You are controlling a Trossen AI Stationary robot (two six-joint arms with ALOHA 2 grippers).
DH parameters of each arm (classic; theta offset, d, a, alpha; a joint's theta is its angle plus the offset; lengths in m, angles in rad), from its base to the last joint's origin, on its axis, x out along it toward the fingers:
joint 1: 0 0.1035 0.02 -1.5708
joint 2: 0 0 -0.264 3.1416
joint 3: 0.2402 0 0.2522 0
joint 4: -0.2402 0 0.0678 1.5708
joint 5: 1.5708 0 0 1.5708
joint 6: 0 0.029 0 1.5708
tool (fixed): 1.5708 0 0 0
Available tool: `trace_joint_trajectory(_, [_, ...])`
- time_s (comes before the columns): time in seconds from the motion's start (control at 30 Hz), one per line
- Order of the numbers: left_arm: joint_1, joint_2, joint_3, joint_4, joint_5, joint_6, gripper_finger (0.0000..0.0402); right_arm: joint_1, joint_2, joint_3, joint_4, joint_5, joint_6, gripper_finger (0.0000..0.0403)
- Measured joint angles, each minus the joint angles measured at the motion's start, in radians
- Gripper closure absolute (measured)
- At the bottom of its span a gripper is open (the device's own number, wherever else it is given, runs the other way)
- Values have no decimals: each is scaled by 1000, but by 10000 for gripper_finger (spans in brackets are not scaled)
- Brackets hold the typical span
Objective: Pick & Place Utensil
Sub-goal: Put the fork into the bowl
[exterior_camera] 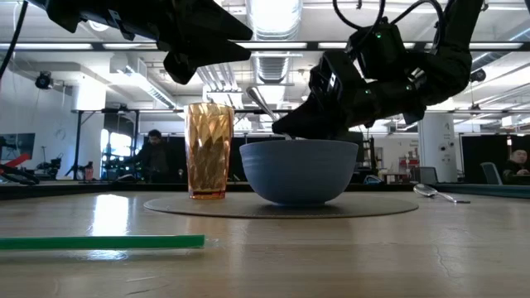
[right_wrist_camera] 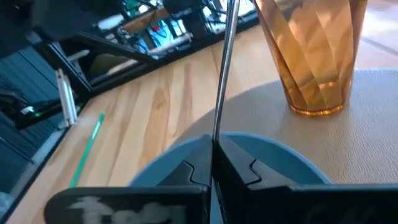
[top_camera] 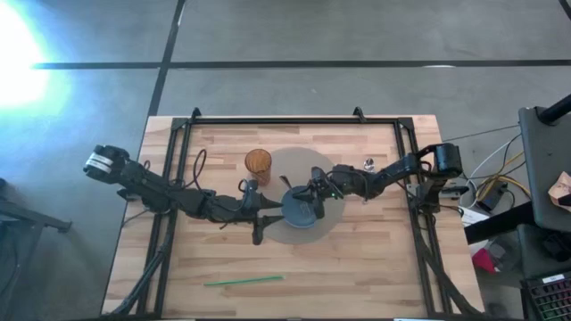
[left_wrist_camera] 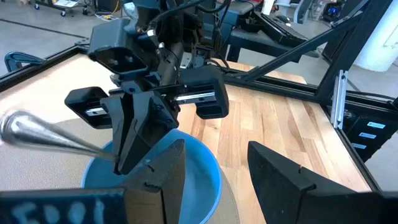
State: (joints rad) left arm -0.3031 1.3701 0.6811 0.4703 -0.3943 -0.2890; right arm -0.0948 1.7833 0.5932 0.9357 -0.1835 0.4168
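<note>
A blue bowl (top_camera: 302,214) stands on a round grey mat (top_camera: 332,227), and an amber cup (top_camera: 258,163) stands at the mat's far left. My right gripper (top_camera: 303,192) hangs over the bowl, shut on a thin metal utensil (exterior_camera: 263,103). The utensil slants up out of the fingers toward the cup. Its lower end is hidden behind the fingers and the bowl wall. My left gripper (left_wrist_camera: 214,149) stands open at the bowl's left side with nothing between its fingers. My right gripper pinches the utensil's thin shaft (right_wrist_camera: 217,127) between its two fingertips, coming from the table's right and slanting slightly down. The free length rises out of the fingers to a wide rounded end (left_wrist_camera: 15,126). The utensil hangs over the bowl (right_wrist_camera: 273,149); whether it touches the bowl is hidden.
A second spoon (top_camera: 368,165) lies on the wood right of the mat. A green straw (top_camera: 243,281) lies near the table's front edge. A black frame (top_camera: 285,119) runs around the table's far and side edges.
</note>
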Motion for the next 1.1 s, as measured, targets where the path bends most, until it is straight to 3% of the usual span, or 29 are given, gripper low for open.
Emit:
trace_joint_trajectory(0.17, [0,0,0,0,0,0,236,-8,-8,27,-123,7,22,394])
trace_joint_trajectory(0.53, [0,0,0,-21,0,0,237,-8,-10,55,-214,8,7,394])
trace_joint_trajectory(1.1, [0,0,0,-25,0,1,239,-8,-19,58,-229,8,-1,394])
